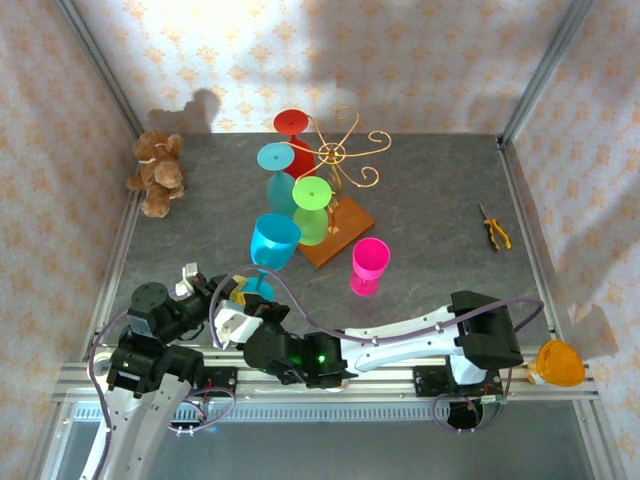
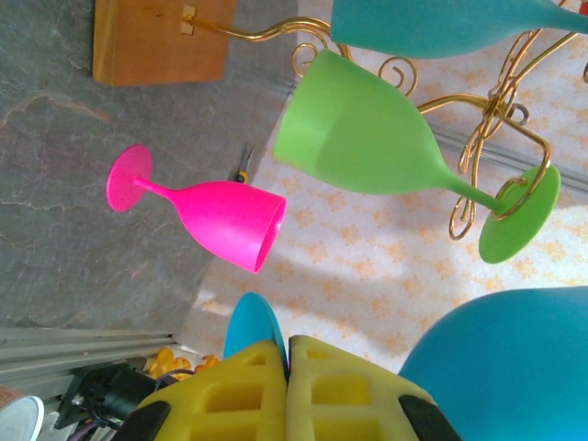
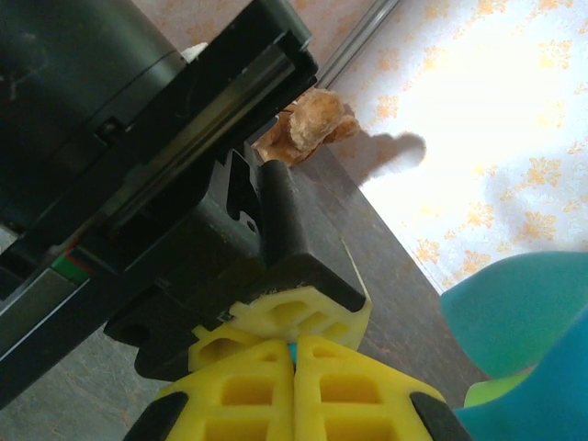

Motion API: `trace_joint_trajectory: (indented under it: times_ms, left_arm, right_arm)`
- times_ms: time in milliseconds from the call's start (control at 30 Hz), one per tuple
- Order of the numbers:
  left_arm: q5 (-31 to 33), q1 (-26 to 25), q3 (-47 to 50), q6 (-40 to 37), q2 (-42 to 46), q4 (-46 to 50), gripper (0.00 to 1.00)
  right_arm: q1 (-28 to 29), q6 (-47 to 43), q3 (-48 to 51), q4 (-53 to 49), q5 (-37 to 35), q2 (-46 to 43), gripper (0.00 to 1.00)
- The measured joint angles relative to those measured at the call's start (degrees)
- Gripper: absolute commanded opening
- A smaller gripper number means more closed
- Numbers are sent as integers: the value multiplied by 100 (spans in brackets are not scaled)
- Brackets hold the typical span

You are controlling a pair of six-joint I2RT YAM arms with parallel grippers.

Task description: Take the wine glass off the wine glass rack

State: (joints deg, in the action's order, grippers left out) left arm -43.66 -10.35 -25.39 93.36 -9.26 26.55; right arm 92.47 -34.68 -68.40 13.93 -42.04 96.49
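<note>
The wine glass rack, gold wire on a wooden base, carries a red glass, a teal glass and a green glass. A blue wine glass is off the rack, in front of it. My left gripper is shut on the rim of its round foot, with the bowl just to the right. My right gripper is shut too, with a sliver of blue pinched between its pads, pressed against the left gripper's fingers.
A pink glass stands on the table right of the blue one. A teddy bear sits at the back left and yellow pliers lie at the right. An orange object rests on the front rail at the right.
</note>
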Motion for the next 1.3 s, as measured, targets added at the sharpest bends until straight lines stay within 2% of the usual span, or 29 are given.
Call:
trace_joint_trajectory:
  times_ms: [433,733,1100,1300]
  left_arm:
    - [-79,-7,302,24,243,-673,0]
    - [-223,-17,413,94,243,-1167,0]
    - [219,0,649,155,273,-1215,0]
    - [247,0,649,160,293,-1226,0]
  right_arm:
    - [-15,409,-372,-964,98,-120,0]
    - [-33,839,-483,-1331,214,-269,13]
    - [76,1200,-625,-1399,306,-608,17]
    - [76,1519,-651,-1659,396,-658,24]
